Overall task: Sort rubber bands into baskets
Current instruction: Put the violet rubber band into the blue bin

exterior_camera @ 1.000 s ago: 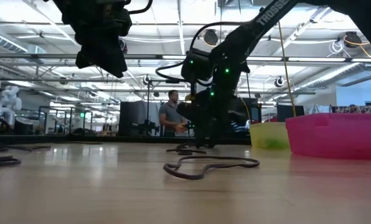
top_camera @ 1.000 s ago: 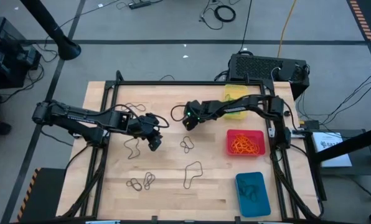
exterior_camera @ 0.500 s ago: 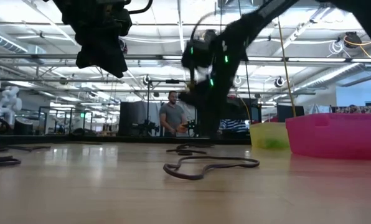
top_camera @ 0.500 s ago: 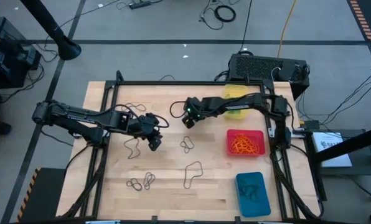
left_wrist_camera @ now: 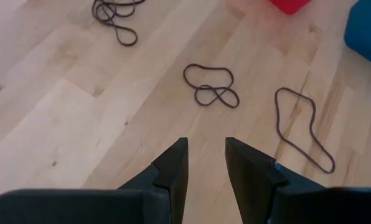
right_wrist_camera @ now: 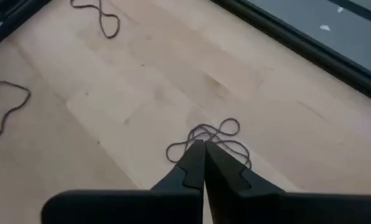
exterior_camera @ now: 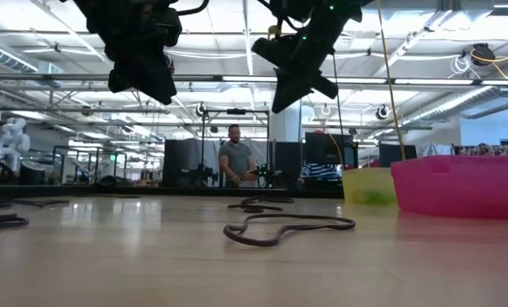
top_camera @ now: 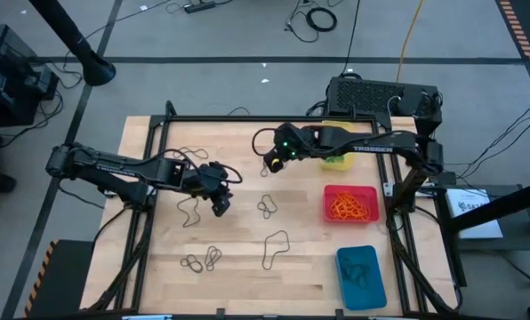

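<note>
Near edge: blue basket (top_camera: 361,277) at 5 o'clock, red basket (top_camera: 350,204) w/ orange bands. L gripper (top_camera: 220,204) parted, empty. Farther, R gripper (right_wrist_camera: 203,148) pressed shut, raised; we think it pinches nothing. Yellow basket (top_camera: 338,133) lies 3 o'clock of it, R arm nearer.

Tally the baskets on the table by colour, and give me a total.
Yellow basket: 1
Red basket: 1
Blue basket: 1
Total: 3
</note>
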`<act>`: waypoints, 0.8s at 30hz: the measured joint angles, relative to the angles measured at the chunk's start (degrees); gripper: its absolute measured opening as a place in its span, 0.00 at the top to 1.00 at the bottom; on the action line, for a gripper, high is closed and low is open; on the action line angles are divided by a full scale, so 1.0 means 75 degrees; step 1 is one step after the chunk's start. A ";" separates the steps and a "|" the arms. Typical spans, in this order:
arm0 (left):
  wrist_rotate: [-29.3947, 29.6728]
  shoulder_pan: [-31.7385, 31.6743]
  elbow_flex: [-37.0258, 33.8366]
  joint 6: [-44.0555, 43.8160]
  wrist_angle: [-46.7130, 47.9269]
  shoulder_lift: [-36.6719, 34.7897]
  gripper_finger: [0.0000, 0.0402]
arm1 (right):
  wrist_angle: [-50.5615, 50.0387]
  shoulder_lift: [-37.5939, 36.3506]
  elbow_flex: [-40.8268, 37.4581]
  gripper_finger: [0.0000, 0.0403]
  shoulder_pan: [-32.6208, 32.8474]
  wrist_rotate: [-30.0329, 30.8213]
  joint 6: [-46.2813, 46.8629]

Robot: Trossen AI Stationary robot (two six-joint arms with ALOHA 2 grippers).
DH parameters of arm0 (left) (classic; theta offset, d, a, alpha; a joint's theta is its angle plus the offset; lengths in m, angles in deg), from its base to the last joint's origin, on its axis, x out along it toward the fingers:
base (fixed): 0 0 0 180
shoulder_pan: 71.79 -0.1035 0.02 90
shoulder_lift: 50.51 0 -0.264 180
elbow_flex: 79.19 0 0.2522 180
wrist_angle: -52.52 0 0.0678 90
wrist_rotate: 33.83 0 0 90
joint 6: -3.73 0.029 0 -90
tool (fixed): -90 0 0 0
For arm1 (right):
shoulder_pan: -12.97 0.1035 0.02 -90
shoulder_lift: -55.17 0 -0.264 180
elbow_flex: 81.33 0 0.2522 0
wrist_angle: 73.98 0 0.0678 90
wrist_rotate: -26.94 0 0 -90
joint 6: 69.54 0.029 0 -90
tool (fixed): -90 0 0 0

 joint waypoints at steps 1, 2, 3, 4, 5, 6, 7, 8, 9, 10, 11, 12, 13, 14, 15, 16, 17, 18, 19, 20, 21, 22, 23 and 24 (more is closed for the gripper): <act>0.0000 0.0013 0.0000 0.0002 -0.0021 0.0001 0.72 | 0.0011 0.0003 -0.0005 1.00 0.0005 0.0077 -0.0010; -0.0004 0.0022 0.0000 0.0002 -0.0021 0.0003 0.72 | 0.0045 0.0055 -0.0006 0.99 0.0008 0.0080 -0.0014; -0.0005 0.0063 0.0000 0.0002 -0.0019 0.0000 0.72 | 0.0135 0.0144 -0.0004 0.99 0.0006 0.0075 -0.0013; -0.0009 0.0088 0.0000 0.0002 -0.0030 0.0000 0.72 | 0.0188 0.0252 0.0000 0.98 -0.0005 0.0063 -0.0016; -0.0008 0.0117 0.0000 0.0003 -0.0030 0.0001 0.72 | 0.0188 0.0407 -0.0003 0.96 -0.0015 0.0046 -0.0041; -0.0009 0.0139 0.0000 0.0005 -0.0027 0.0001 0.72 | 0.0227 0.0613 -0.0006 0.94 -0.0026 0.0047 -0.0106; -0.0009 0.0163 0.0000 0.0005 -0.0030 0.0000 0.72 | 0.0349 0.0807 -0.0011 0.91 -0.0035 0.0053 -0.0238; -0.0009 0.0177 0.0000 0.0005 -0.0030 0.0002 0.72 | 0.0442 0.0978 -0.0019 0.88 -0.0040 0.0064 -0.0430; -0.0009 0.0210 0.0000 0.0002 -0.0025 0.0001 0.72 | 0.0491 0.1138 -0.0033 0.85 -0.0051 0.0076 -0.0689; -0.0009 0.0233 0.0000 0.0002 -0.0024 0.0001 0.72 | 0.0637 0.1311 -0.0033 0.81 -0.0053 0.0079 -0.0951; -0.0009 0.0257 0.0000 0.0004 -0.0021 0.0000 0.72 | 0.0816 0.1463 -0.0020 0.77 -0.0055 0.0084 -0.1132; -0.0012 0.0272 0.0000 0.0003 -0.0003 0.0000 0.72 | 0.0882 0.1610 -0.0012 0.73 -0.0077 0.0084 -0.1291; -0.0012 0.0302 0.0000 0.0000 0.0028 0.0000 0.72 | 0.0874 0.1799 -0.0012 0.69 -0.0093 0.0081 -0.1428; -0.0013 0.0322 0.0000 -0.0004 0.0049 0.0000 0.72 | 0.0892 0.1978 -0.0012 0.65 -0.0117 0.0072 -0.1468; -0.0015 0.0328 0.0000 -0.0004 0.0077 0.0000 0.72 | 0.0898 0.2154 -0.0013 0.61 -0.0152 0.0055 -0.1462; -0.0017 0.0351 0.0000 -0.0005 0.0112 0.0000 0.72 | 0.0867 0.2327 -0.0020 0.57 -0.0187 0.0058 -0.1457; -0.0018 0.0379 0.0000 -0.0013 0.0120 0.0000 0.72 | 0.0874 0.2493 -0.0020 0.54 -0.0221 0.0047 -0.1451; -0.0017 0.0400 0.0000 -0.0058 0.0111 0.0000 0.72 | 0.0893 0.2634 -0.0020 0.50 -0.0255 0.0021 -0.1440; -0.0017 0.0402 0.0000 -0.0135 0.0124 0.0000 0.72 | 0.0897 0.2787 -0.0020 0.47 -0.0292 -0.0045 -0.1443; -0.0012 0.0420 0.0000 -0.0182 0.0130 0.0000 0.72 | 0.0946 0.2961 -0.0020 0.45 -0.0322 -0.0102 -0.1476; -0.0010 0.0414 0.0000 -0.0199 0.0119 0.0000 0.72 | 0.0998 0.3097 -0.0005 0.42 -0.0352 -0.0106 -0.1447; -0.0010 0.0417 0.0000 -0.0202 0.0124 0.0000 0.72 | 0.1005 0.3176 0.0017 0.40 -0.0385 -0.0099 -0.1487; -0.0009 0.0415 0.0000 -0.0207 0.0123 0.0000 0.72 | 0.1013 0.3290 0.0018 0.39 -0.0422 -0.0143 -0.1408; -0.0009 0.0414 0.0000 -0.0207 0.0118 0.0000 0.72 | 0.0956 0.3366 0.0035 0.38 -0.0452 -0.0195 -0.1419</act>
